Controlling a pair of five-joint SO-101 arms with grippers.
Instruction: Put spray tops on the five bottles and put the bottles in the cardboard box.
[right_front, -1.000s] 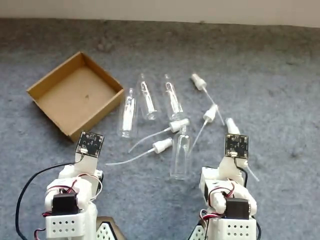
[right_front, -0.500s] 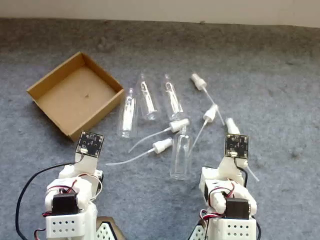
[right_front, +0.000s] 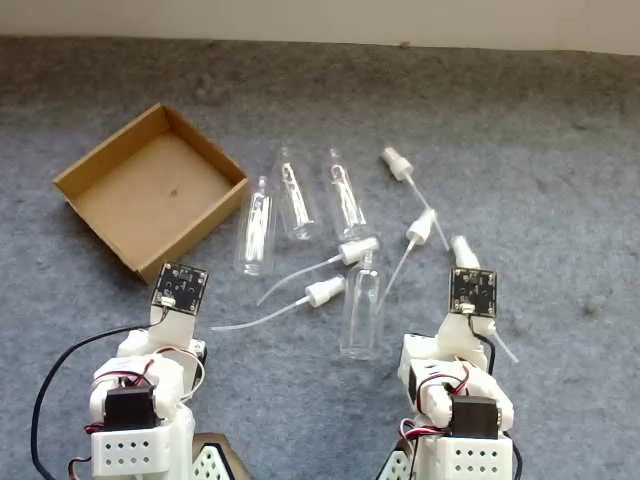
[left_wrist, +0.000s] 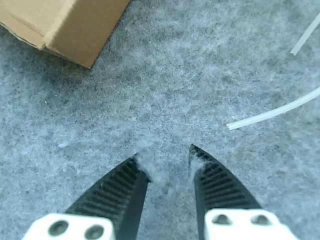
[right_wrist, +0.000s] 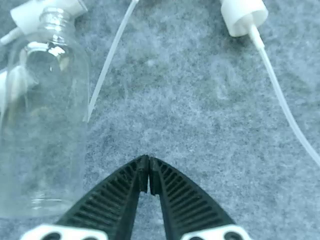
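Several clear bottles lie uncapped on the grey carpet: one (right_front: 255, 232) beside the cardboard box (right_front: 95, 175), two (right_front: 295, 192) (right_front: 343, 195) in the middle, and one (right_front: 362, 305) nearest the right arm. Several white spray tops with long tubes lie loose among them (right_front: 325, 291) (right_front: 358, 250) (right_front: 422, 226). My left gripper (left_wrist: 166, 161) hovers nearly shut over bare carpet, near the box corner (left_wrist: 65, 25). My right gripper (right_wrist: 149, 167) is shut and holds nothing; it sits between the nearest bottle (right_wrist: 45, 125) and a spray top (right_wrist: 243, 17).
The box is open and stands at the far left with nothing inside. A thin tube (left_wrist: 275, 110) lies ahead of the left gripper. Another spray top (right_front: 397, 162) lies farther back on the right. Both arm bases (right_front: 140, 420) (right_front: 455, 415) stand at the near edge.
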